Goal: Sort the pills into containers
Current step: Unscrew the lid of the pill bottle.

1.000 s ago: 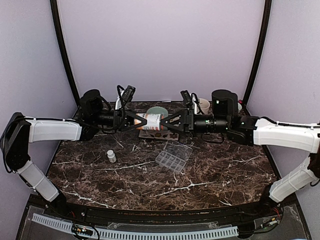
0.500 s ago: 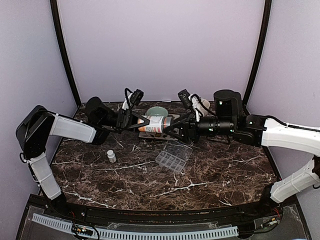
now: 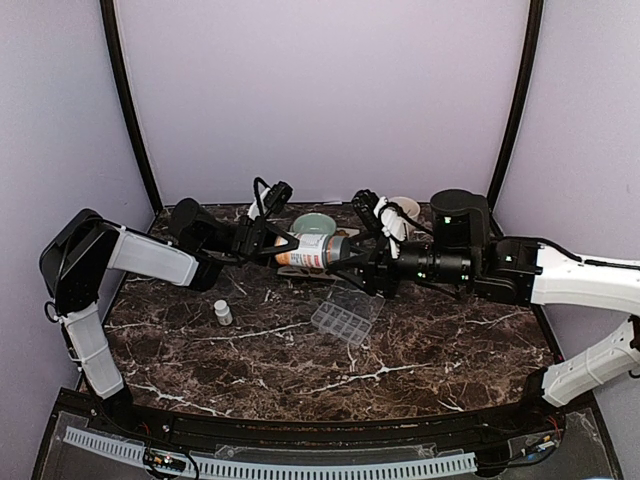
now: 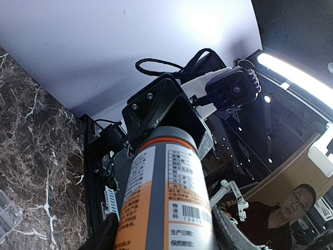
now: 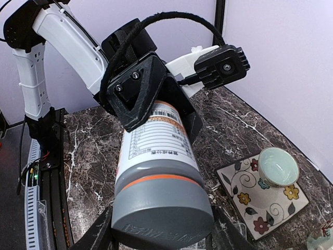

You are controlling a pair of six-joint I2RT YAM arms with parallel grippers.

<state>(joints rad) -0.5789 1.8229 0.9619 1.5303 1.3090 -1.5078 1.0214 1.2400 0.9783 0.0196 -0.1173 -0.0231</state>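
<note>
We see the orange bottle [image 3: 308, 249] held level above the worktop [image 3: 440, 350], gripped from both ends. Our left fingers [image 3: 276, 243] are closed around its base end, and our right fingers [image 3: 352, 258] are closed on the same bottle at its grey cap [image 5: 162, 211]. The pill box [image 3: 340, 322] lies on the worktop just nearer the arm bases than the bottle, under its cap end, and its compartments [image 3: 338, 324] face up. The pills are too small for us to make out. A small white bottle [image 3: 223, 313] stands on the worktop, nearer the arm bases than the orange bottle and under the left arm. Beyond the orange bottle, a green cup [image 3: 314, 224] rests on a patterned tile [image 5: 263, 200].
</note>
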